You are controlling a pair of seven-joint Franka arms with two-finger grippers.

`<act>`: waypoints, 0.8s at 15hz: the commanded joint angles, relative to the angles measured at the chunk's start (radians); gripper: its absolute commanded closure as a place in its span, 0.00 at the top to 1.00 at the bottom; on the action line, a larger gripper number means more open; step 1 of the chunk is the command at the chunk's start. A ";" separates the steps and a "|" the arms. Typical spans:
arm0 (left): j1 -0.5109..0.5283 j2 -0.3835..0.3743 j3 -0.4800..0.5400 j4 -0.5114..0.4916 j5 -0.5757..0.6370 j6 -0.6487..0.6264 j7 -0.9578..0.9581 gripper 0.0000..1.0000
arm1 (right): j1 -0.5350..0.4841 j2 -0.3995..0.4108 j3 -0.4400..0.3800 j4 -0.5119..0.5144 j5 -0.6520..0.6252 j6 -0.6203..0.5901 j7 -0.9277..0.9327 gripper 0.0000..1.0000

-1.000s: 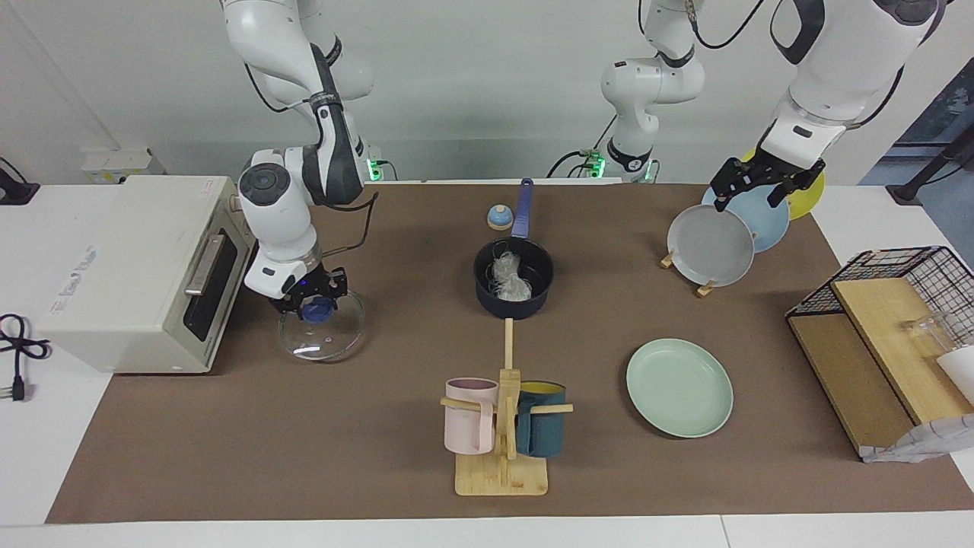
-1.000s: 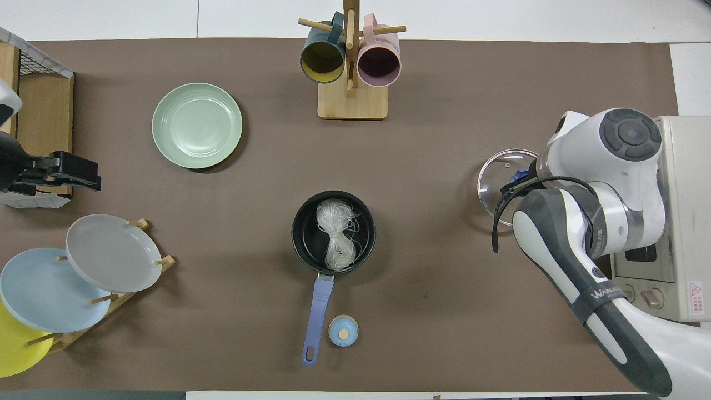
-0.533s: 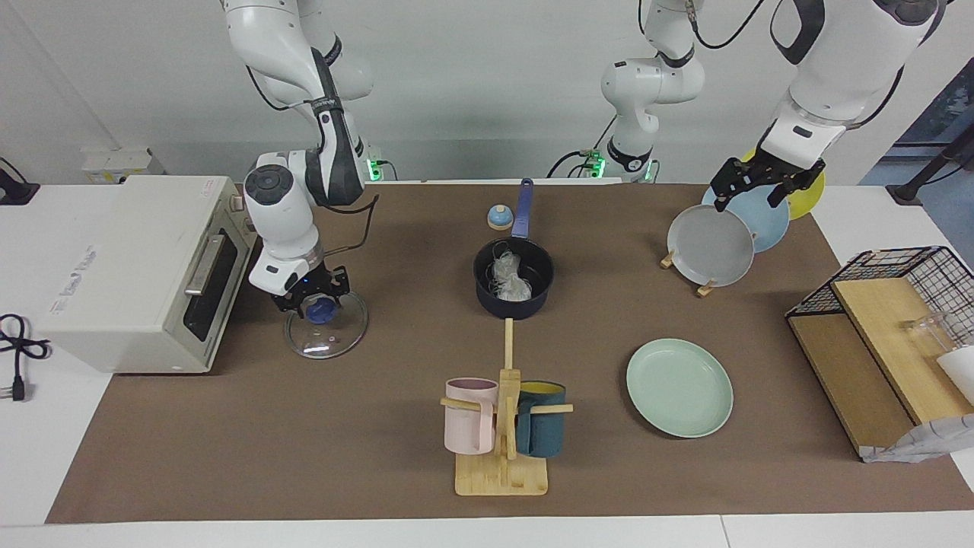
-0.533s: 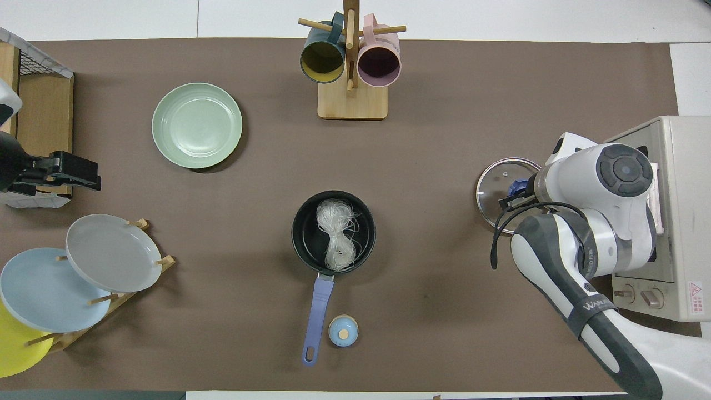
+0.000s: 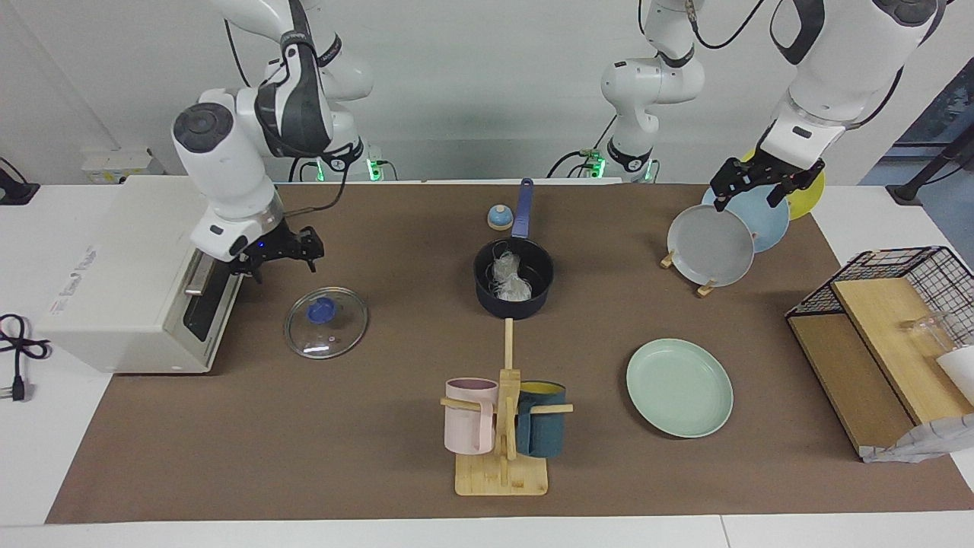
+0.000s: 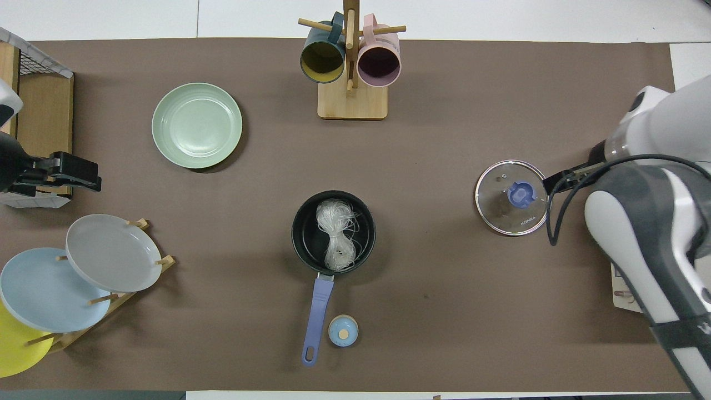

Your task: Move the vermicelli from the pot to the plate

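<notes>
- Brown-matted table (image 5: 228,457): pot (image 5: 514,288) at centre, lid off, vermicelli (image 5: 510,278) inside; plate (image 5: 679,387) near pot, toward left arm's end.
- Right gripper (image 5: 278,255) above mat by toaster oven (image 5: 129,270), fingers open, empty; left gripper (image 5: 757,183) waits over plate rack (image 5: 685,266), fingers open, empty.
- Risk: loose strands snag on pot rim or trail onto table during carry; thin clump may slip.

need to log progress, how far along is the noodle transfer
Done: the glass lid is off the pot and lies flat on the mat beside the toaster oven. In hand: nothing; the right gripper is open and empty above the mat by the oven door, and the left gripper waits open over the plate rack. Left: all the vermicelli sits in the pot, and the plate is bare.
</notes>
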 commanded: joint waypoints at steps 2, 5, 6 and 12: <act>-0.053 -0.032 -0.017 -0.055 -0.023 0.051 -0.086 1.00 | -0.020 -0.056 0.007 0.057 0.019 -0.119 0.067 1.00; -0.205 -0.025 -0.017 -0.108 -0.064 0.146 -0.304 1.00 | -0.003 -0.050 0.010 0.183 0.017 -0.294 0.156 1.00; -0.254 -0.028 -0.017 -0.142 -0.066 0.184 -0.344 1.00 | 0.027 -0.055 0.003 0.201 0.017 -0.320 0.161 1.00; -0.469 0.020 -0.016 -0.300 -0.093 0.442 -0.510 1.00 | 0.078 -0.078 -0.065 0.205 0.027 -0.330 0.164 1.00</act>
